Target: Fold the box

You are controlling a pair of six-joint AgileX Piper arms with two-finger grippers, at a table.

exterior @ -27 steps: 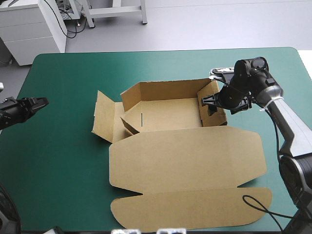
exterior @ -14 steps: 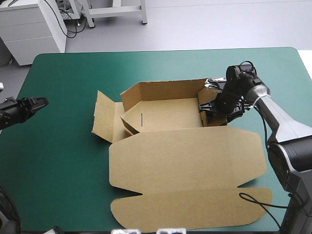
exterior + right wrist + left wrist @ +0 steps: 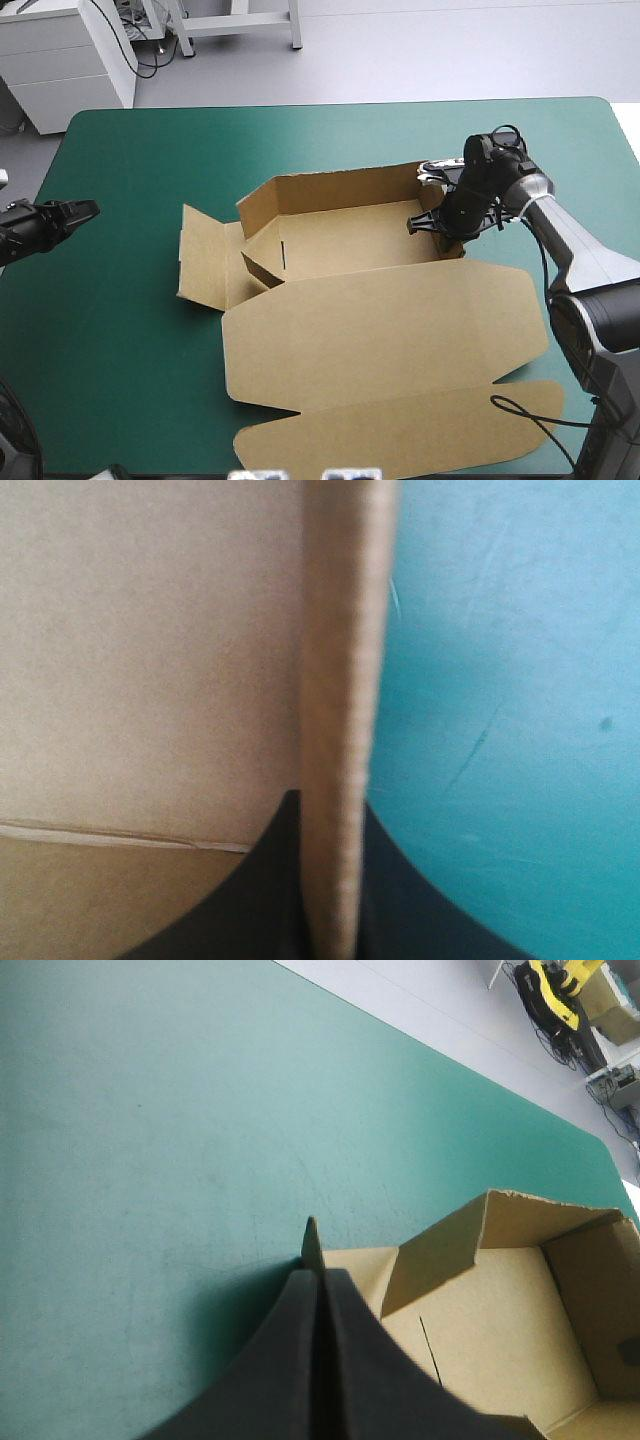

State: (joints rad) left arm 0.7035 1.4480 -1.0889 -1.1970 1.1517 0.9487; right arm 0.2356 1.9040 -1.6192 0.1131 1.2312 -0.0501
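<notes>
My right gripper (image 3: pixel 438 222) pinches the right end wall of the box (image 3: pixel 380 330), right of the frame's centre. The box lies mid-table, long axis left to right. My left gripper (image 3: pixel 84 209), fingers pressed together and empty, hangs at far left, well apart.

My right arm (image 3: pixel 578 247), at three o'clock, is a silver-grey tube with black joints; my left arm (image 3: pixel 22 234), at nine, all black. My fingers (image 3: pixel 280 1380) are broad black fins.
</notes>
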